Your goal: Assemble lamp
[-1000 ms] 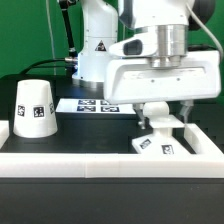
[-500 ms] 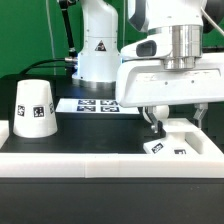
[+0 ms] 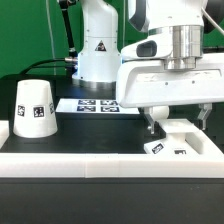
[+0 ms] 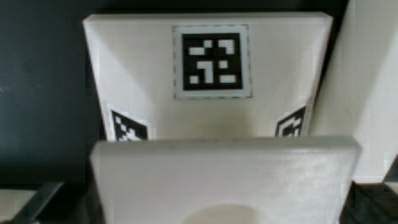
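The lamp base (image 3: pixel 172 146), a small white square block with black-and-white tags, sits low between my gripper's fingers at the exterior view's right, just behind the front rail. My gripper (image 3: pixel 176 128) is open around it, one finger on each side. In the wrist view the base (image 4: pixel 214 110) fills the picture, and my gripper (image 4: pixel 210 200) has its dark fingers (image 4: pixel 29 200) at the base's two edges. The tapered white shade (image 3: pixel 35 108) stands mouth down on the table at the exterior view's left, well apart from my gripper. The bulb is just behind my gripper, next to the finger on the exterior view's left.
The long white border rail (image 3: pixel 90 160) runs along the table's front and turns back at the right (image 3: pixel 208 142). The marker board (image 3: pixel 92 104) lies flat behind the middle of the table. The arm's white pedestal (image 3: pixel 98 50) stands at the back.
Since one second ago my gripper has moved toward the exterior view's right with the base between its fingers. In the last half second my gripper's fingers have opened wider.
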`<action>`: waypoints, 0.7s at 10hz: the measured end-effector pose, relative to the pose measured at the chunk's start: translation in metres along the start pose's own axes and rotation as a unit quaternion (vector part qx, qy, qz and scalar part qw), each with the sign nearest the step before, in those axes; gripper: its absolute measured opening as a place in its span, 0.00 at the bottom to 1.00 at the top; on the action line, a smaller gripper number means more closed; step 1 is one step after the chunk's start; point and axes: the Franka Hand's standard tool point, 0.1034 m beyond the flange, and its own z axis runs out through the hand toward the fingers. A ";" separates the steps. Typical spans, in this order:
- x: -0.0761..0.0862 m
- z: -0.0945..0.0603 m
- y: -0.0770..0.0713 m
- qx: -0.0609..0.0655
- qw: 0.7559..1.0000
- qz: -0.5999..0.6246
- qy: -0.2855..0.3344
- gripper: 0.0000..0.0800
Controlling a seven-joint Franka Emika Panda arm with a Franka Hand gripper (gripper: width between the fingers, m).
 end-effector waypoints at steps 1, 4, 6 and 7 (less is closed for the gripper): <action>0.000 0.000 0.000 0.000 1.000 0.000 0.000 0.86; -0.013 -0.008 0.001 -0.001 1.000 0.011 -0.002 0.87; -0.037 -0.031 0.003 0.000 0.999 0.031 -0.015 0.87; -0.051 -0.041 0.003 -0.001 0.999 0.038 -0.016 0.87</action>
